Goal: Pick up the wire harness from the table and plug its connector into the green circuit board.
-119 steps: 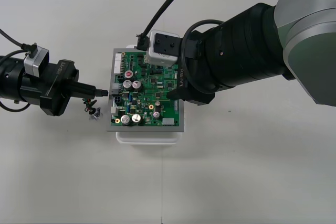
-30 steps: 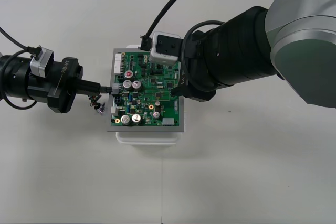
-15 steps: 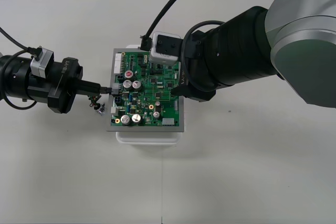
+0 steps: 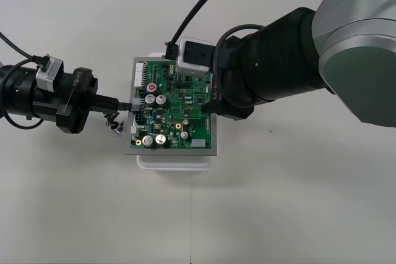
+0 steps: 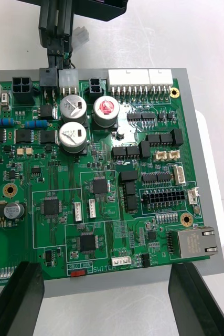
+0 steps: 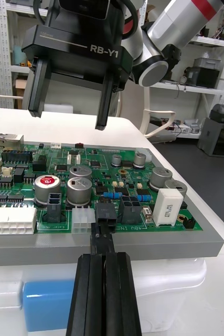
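The green circuit board [image 4: 176, 106] lies on its white base [image 4: 176, 160] mid-table. My left gripper [image 4: 125, 107] comes in level from the left and is shut on the harness's small black plug [image 6: 105, 214]. The plug stands in the row of connectors at the board's left edge, beside a white connector [image 6: 82, 219]. The harness's thin wires and its clear plastic connector hang under the left fingers, next to the board. My right gripper [image 4: 209, 91] hovers open over the board's right edge, fingers [image 5: 17, 299] wide apart. It also shows in the left wrist view [image 6: 70, 118].
Tall silver capacitors [image 5: 72, 123] and a white block [image 6: 166, 206] stand on the board close to the plug. Bare table [image 4: 278, 202] lies in front and to both sides. Dark floor with cables runs along the far edge.
Since four seconds ago my left gripper has moved right, bringing the plug to the board's edge. In the last second only the hanging connector has swayed slightly; the right arm holds still.
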